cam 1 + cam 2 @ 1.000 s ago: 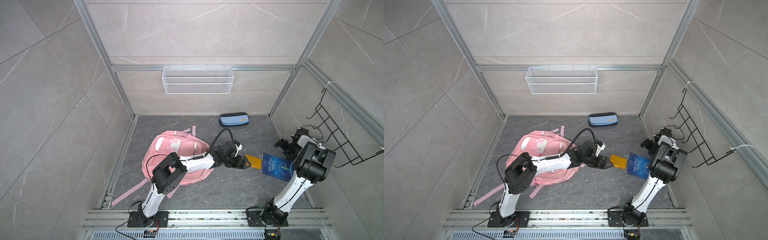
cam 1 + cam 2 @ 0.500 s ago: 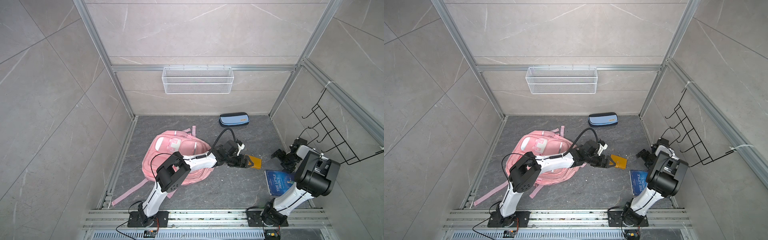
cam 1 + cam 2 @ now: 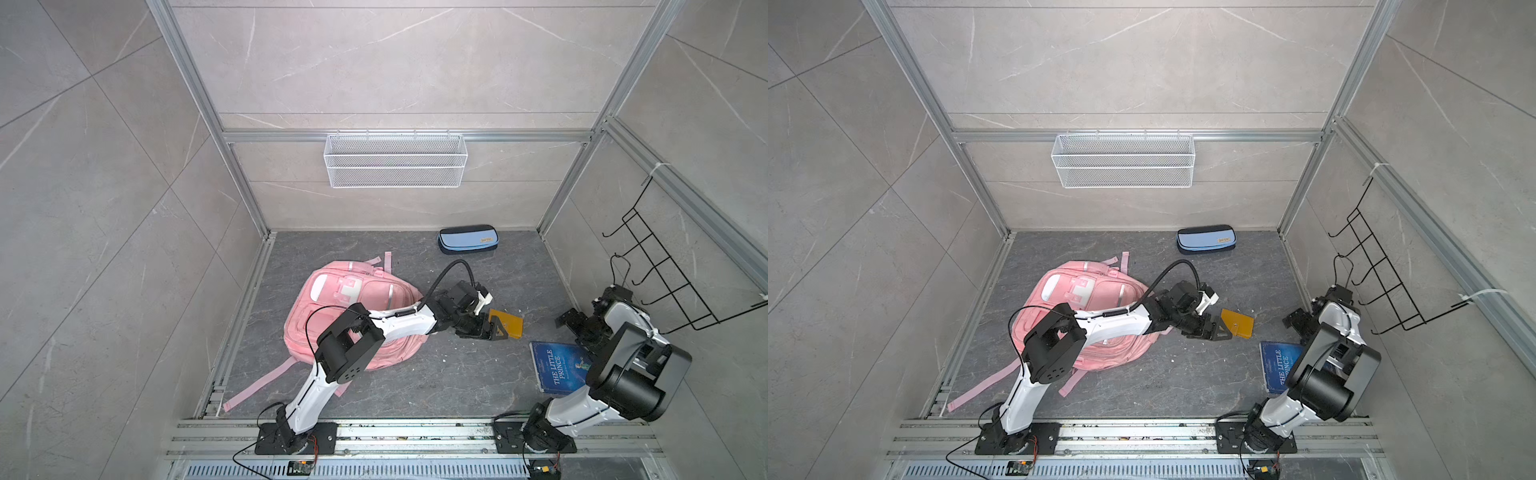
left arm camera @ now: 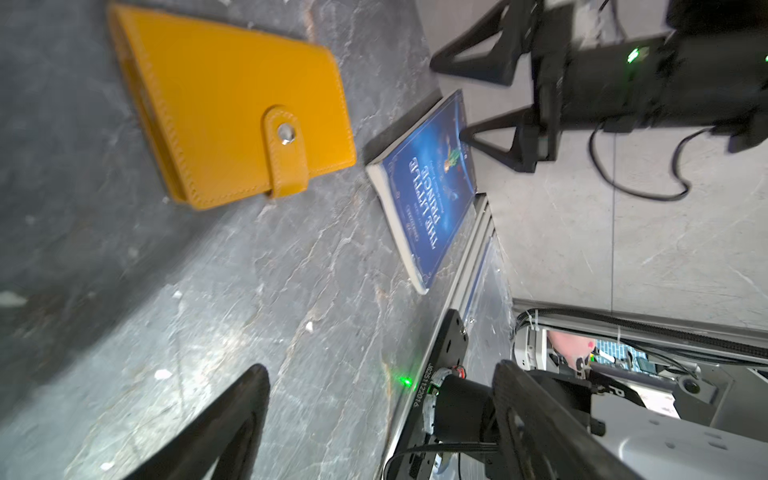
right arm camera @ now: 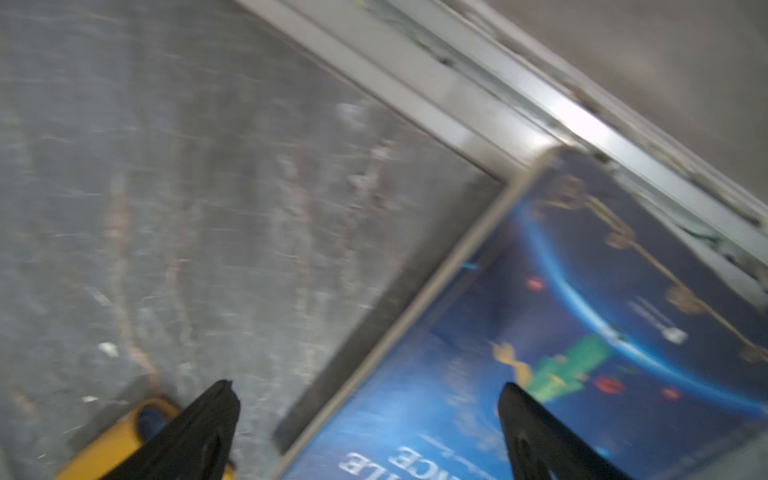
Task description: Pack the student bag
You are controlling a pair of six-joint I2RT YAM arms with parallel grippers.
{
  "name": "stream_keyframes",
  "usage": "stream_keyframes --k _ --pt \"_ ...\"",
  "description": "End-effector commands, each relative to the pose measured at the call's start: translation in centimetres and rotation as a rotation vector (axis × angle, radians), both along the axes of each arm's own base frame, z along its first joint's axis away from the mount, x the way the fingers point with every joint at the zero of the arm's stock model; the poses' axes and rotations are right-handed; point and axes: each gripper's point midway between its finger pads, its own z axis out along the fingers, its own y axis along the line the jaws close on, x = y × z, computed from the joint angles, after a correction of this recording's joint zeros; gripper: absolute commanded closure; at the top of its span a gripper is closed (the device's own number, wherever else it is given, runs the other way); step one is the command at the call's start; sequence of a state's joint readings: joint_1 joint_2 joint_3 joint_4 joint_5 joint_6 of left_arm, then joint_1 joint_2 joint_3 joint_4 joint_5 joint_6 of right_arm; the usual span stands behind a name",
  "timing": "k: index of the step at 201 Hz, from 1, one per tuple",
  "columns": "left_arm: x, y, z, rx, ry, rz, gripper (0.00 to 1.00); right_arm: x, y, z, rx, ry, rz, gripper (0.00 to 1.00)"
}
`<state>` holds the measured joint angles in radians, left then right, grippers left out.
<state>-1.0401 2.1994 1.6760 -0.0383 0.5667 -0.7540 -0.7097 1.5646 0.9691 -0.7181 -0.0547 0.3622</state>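
The student bag (image 3: pixel 345 297) (image 3: pixel 1075 291), a pink backpack, lies flat at centre left of the floor with my left arm reaching over it. My left gripper (image 3: pixel 496 330) (image 3: pixel 1221 330) (image 4: pixel 380 368) is open and empty just left of a yellow snap wallet (image 3: pixel 510 325) (image 3: pixel 1239 322) (image 4: pixel 232 108) lying on the floor. A blue book, "The Little Prince" (image 3: pixel 557 370) (image 3: pixel 1277 365) (image 4: pixel 432 178) (image 5: pixel 540 332), lies flat at front right. My right gripper (image 3: pixel 575 328) (image 3: pixel 1298 322) (image 4: pixel 446 99) (image 5: pixel 365 386) hangs open over the book's far edge and holds nothing.
A blue pencil case (image 3: pixel 467 239) (image 3: pixel 1206 240) lies by the back wall. A white wire basket (image 3: pixel 395 166) hangs on that wall, and a black wire rack (image 3: pixel 665 282) juts from the right wall. An aluminium rail (image 3: pixel 415 432) borders the front.
The book has slid away from the wallet toward the front right and turned. My right arm has swung toward the front with it. My left gripper and the wallet have barely moved.
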Motion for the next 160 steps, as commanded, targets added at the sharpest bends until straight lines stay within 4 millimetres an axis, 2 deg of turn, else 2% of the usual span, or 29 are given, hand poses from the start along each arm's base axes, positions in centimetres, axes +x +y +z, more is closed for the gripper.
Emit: stream_keyframes --k 1,23,30,33,39,71,90,91,115,160 --pt "0.1 -1.8 1.9 -0.061 -0.012 -0.065 0.14 -3.8 -0.1 -0.4 0.017 0.068 -0.071 0.00" --pt "-0.5 -3.4 1.3 -0.069 0.013 -0.086 0.14 -4.1 -0.7 0.1 0.009 0.065 -0.100 0.00" --pt "-0.8 -3.8 1.8 -0.075 0.010 -0.091 0.14 -4.4 -0.9 0.1 0.014 0.063 -0.116 0.00" --pt "-0.9 -4.0 0.0 -0.049 0.027 -0.091 0.14 -4.5 -1.0 0.1 0.015 0.061 -0.124 0.00" --pt "-1.2 -4.2 -0.6 -0.038 0.036 -0.094 0.14 -4.9 -1.1 -0.1 0.025 0.058 -0.147 0.00" --pt "-2.1 -6.1 -2.1 0.011 0.053 -0.089 0.21 -6.1 -1.0 -1.3 0.084 0.003 -0.261 0.00" --pt "-2.6 -7.5 -3.1 0.030 0.056 -0.093 0.28 -6.0 -0.8 -1.8 0.107 -0.024 -0.290 0.00" --pt "-2.7 -7.4 -3.6 0.043 0.062 -0.091 0.28 -6.0 -0.7 -1.8 0.108 -0.026 -0.291 0.00" --pt "-2.8 -9.0 -5.7 0.072 0.094 -0.058 0.38 -5.9 -0.6 -2.4 0.119 -0.031 -0.305 0.00" --pt "-3.7 -11.5 -8.2 0.092 0.073 -0.011 0.39 -5.2 -0.6 -2.9 0.157 -0.066 -0.334 0.00"
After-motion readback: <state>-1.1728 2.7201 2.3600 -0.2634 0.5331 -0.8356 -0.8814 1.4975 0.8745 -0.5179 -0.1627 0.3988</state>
